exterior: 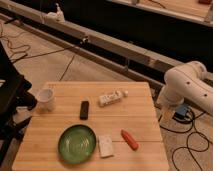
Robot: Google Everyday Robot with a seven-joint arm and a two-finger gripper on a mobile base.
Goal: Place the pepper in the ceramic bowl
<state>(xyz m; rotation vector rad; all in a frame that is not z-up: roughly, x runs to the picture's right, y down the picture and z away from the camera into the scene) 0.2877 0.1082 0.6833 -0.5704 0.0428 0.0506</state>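
Note:
The pepper (129,139) is small and red-orange and lies on the wooden table (140,115) near its front right. The green ceramic bowl (76,144) stands empty at the front left, about a hand's width left of the pepper. A white arm segment (187,85) shows beyond the table's right edge. The gripper itself shows only faintly in the camera view.
A white cup (45,99) stands at the table's left. A black rectangular bar (84,109) and a white bottle-like packet (112,97) lie mid-table. A small white packet (105,146) lies between bowl and pepper. Cables run over the floor behind and to the right.

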